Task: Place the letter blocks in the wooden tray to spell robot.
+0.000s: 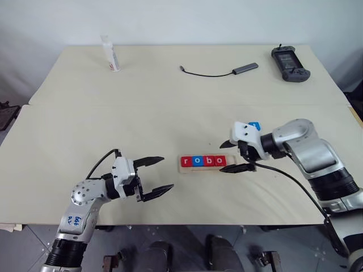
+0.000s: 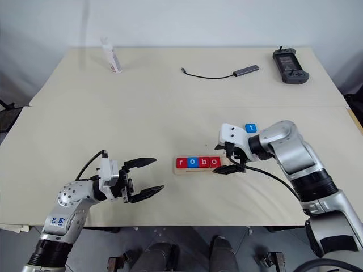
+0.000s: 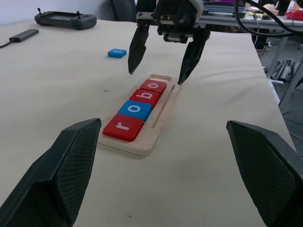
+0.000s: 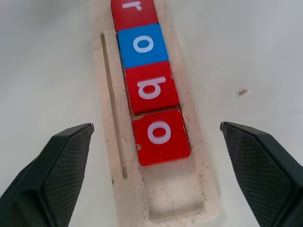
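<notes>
Wooden tray (image 4: 199, 189): r, o, b, o tiles (image 4: 161, 136) in; end slot bare.

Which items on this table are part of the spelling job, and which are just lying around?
Part of the job:
- wooden tray
- four blocks in it, r, o, b, o
- blue t block, loose on the table
- right gripper, open over the tray

Lying about:
- white bottle
- adapter with cable
- black controller
</notes>
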